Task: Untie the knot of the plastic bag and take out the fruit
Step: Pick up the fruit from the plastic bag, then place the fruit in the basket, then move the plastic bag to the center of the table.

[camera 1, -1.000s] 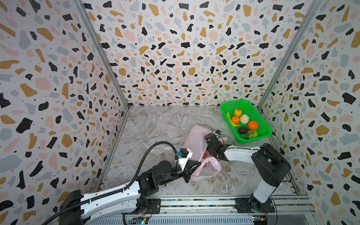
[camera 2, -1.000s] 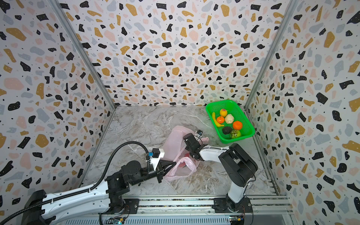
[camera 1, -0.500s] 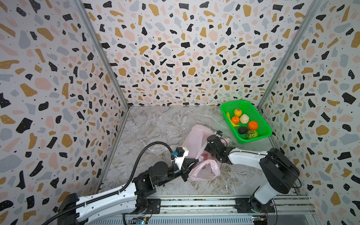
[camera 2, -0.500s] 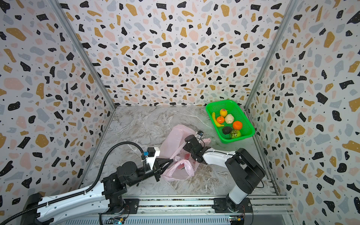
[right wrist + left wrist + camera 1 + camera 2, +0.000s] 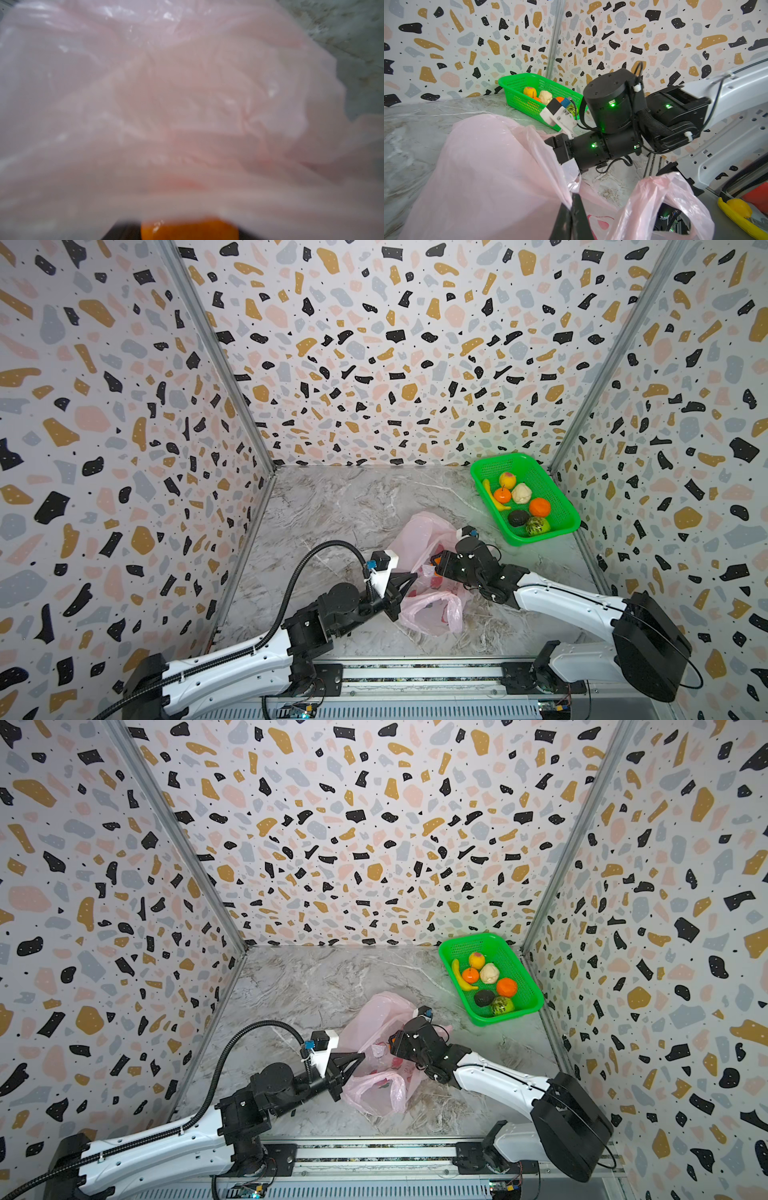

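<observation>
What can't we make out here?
- Right tool: both top views, tips buried in the plastic bag.
- Orange fruit: right wrist view, blurred, cut by frame edge.
- Bag contents: film hides them.
- Left tool: left wrist view, shut on bag film, base cut off.

A bag (image 5: pixel 419 539) lies near the tabletop's (image 5: pixel 332 506) front edge, midway between its sides. A basket (image 5: pixel 552 493) of fruit (image 5: pixel 519 504) sits in the back right corner. The left gripper (image 5: pixel 409 578) meets the bag from the left, the right gripper (image 5: pixel 436 566) from the right.
</observation>
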Controlling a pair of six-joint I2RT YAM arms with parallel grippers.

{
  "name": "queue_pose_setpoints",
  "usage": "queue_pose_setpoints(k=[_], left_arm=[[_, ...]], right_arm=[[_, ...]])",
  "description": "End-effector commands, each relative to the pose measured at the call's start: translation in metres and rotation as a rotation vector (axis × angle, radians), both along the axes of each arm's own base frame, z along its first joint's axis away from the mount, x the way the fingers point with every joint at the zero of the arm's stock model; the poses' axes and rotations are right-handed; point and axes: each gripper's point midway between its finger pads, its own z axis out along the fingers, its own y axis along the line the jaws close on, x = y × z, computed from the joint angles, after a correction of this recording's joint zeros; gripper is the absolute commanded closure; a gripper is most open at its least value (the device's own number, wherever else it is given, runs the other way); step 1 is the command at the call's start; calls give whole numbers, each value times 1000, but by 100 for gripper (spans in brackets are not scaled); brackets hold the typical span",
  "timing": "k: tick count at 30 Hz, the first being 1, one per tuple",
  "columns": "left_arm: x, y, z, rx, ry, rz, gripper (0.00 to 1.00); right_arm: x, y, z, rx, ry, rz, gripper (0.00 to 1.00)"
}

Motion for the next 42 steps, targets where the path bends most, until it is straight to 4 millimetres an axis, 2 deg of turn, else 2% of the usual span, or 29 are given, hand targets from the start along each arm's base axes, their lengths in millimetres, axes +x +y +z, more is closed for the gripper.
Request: queue_pose_setpoints(k=[1, 5, 11, 15, 19, 23, 28, 35, 42], left_arm=[[6, 2, 11, -37, -12, 28, 100], [10, 5, 6, -22, -2, 44, 100], [13, 11, 2, -29, 17, 62, 100], [15, 14, 3, -34, 18, 72, 100], [17, 15, 3, -32, 19, 76, 100], [17, 15, -1, -25, 26, 76, 100], [18, 18, -5, -13, 26, 86, 100], [23, 24, -13, 16, 27, 99, 100], [34, 32, -17, 37, 22, 121, 100]], right_arm=[[-25, -3, 2, -9, 49, 88, 55], [-38, -8, 18, -14, 47, 132, 55], [-49, -23, 56, -27, 8, 147, 55], [-49, -33, 84, -22, -28, 136, 54], [-40, -47, 106, -8, -67, 98, 54], [-22, -63, 126, 5, -113, 52, 54], [6, -89, 139, 12, -162, -12, 54], [59, -134, 155, 16, -245, -135, 54], [117, -191, 154, -29, -303, -290, 54]])
